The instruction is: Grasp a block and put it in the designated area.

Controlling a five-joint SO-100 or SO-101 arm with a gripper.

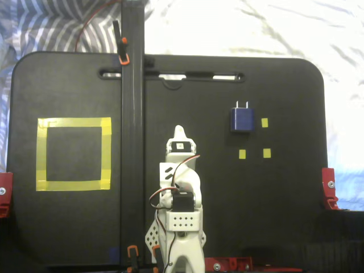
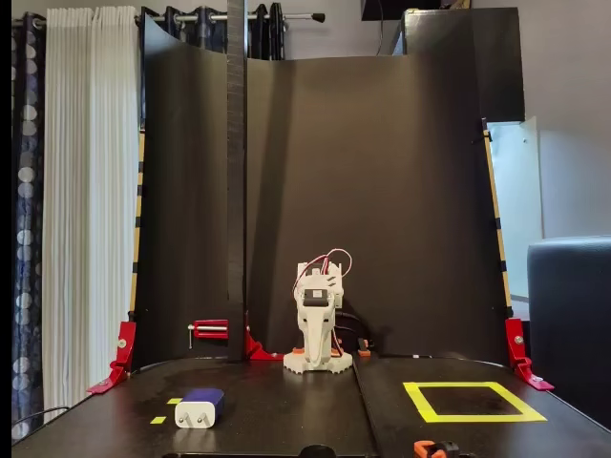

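The white arm sits folded up, its gripper [image 1: 178, 132] pinched closed on nothing. The blue plug block [image 1: 242, 119] lies flat, far from the yellow tape square [image 1: 73, 154], waiting to be picked up.

End effector [image 1: 179, 129] folded in on the arm, fingers too small & blurred to tell open/closed in both fixed views; arm base cut off by bottom edge from above; worktop [image 2: 277, 415] front edge cropped in the low view.

No readable text, label or number anywhere.
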